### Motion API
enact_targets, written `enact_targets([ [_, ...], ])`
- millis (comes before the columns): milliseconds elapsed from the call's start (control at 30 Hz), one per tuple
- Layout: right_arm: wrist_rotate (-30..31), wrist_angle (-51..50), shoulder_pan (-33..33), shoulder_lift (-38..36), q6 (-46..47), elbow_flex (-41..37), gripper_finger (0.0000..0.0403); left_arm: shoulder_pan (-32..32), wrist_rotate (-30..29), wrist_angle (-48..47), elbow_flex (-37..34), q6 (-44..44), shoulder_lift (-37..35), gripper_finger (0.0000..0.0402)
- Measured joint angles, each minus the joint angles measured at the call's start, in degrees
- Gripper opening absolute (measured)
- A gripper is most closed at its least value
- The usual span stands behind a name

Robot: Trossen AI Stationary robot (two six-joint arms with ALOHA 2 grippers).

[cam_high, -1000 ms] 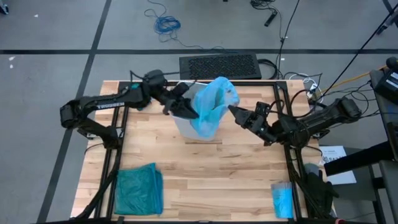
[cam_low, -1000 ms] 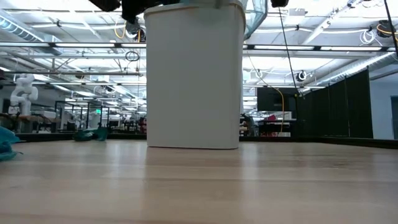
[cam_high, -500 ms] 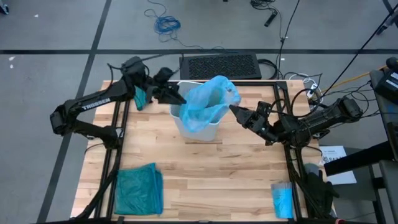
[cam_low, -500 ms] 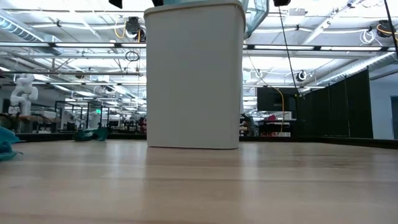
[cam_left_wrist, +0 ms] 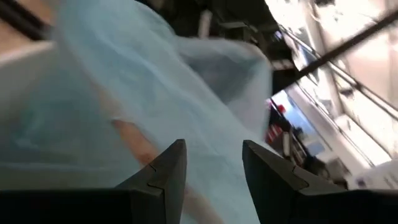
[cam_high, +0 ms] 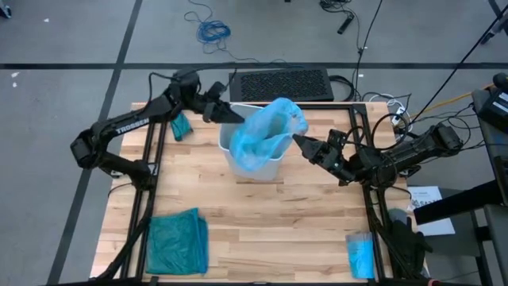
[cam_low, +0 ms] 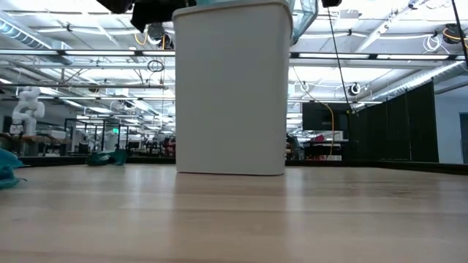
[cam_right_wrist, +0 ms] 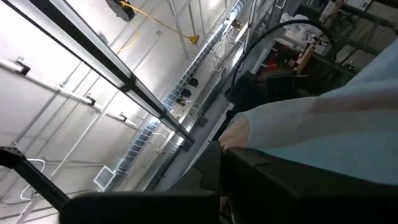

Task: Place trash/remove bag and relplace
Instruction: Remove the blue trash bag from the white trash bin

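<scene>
Bag (cam_high: 267, 135) draped in white bin (cam_high: 252, 169) near desk's far edge, mouth bunched up above rim. Right claw (cam_high: 297, 141) closed, pinching bag's right-side film, likely holding that side taut. Left claw (cam_high: 235, 116) at far-left rim, fingers (cam_left_wrist: 166, 167) partly apart, film in front, no grip evident; probably spreading liner. Trash not visible; bin interior hidden by plastic. Teal bag (cam_high: 176, 242) lies at near-left corner.

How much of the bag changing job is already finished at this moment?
Partly done: the thin pale blue plastic bag sits in the white plastic bin. In hand: the right gripper is shut on the bag's edge, while the left gripper, fingers open, is at the opposite rim. Left: seating the bag over the rim. No trash shows.
</scene>
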Motion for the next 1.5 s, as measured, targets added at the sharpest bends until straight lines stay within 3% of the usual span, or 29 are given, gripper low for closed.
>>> enact_targets([
  [233, 0.01, 0.01, 0.2, 0.0, 0.57, 0.0, 0.0, -5.18, 6.71, -3.4, 0.07, 0.99, -0.09, 0.0152],
  [467, -0.27, -0.18, 0.25, -0.73, 0.6, 0.0, 0.0, -4.93, 4.98, -3.26, 0.07, 0.62, -0.09, 0.0152],
  [800, -1.44, -2.2, 0.22, -2.4, 1.1, 0.0, 0.0, 1.76, 2.02, -4.14, 0.51, -0.07, -0.09, 0.0152],
  [1133, -1.43, -3.28, 0.22, -2.45, 2.52, 0.0, 0.0, 2.38, 0.73, -28.29, 12.09, 17.02, 7.65, 0.0152],
  [1500, -1.43, -3.28, 0.22, -2.47, 2.17, 0.0, 0.0, 0.97, 2.17, -30.27, 19.41, 20.4, 10.98, 0.0152],
])
